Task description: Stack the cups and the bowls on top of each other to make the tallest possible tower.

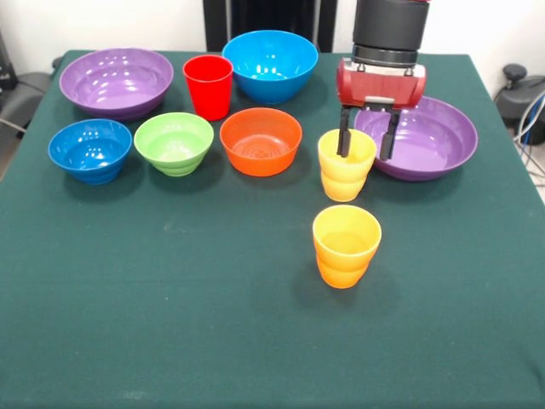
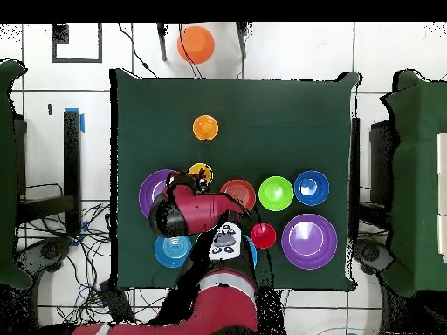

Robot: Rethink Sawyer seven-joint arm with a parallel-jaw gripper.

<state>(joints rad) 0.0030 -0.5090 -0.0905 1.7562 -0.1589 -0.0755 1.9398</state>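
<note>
My gripper (image 1: pixel 366 141) is open and hangs low over the yellow cup (image 1: pixel 346 164). One finger (image 1: pixel 344 132) is at the cup's mouth, the other (image 1: pixel 389 136) is over the right purple bowl (image 1: pixel 426 141). The orange cup (image 1: pixel 346 245) stands alone nearer the front. The red cup (image 1: pixel 208 85), large blue bowl (image 1: pixel 271 64), left purple bowl (image 1: pixel 115 81), dark blue bowl (image 1: pixel 89 150), green bowl (image 1: pixel 174 142) and orange bowl (image 1: pixel 261 141) all stand apart. No tower stands. A cyan bowl shows in the overhead view. In the overhead view the gripper (image 2: pixel 188 181) is partly over the yellow cup (image 2: pixel 200 172).
The green table (image 1: pixel 170 324) runs wide in front of the orange cup. In the overhead view my arm (image 2: pixel 205 214) covers part of the large blue bowl (image 2: pixel 171 251). An orange round thing (image 2: pixel 195 44) lies off the table beyond its far edge.
</note>
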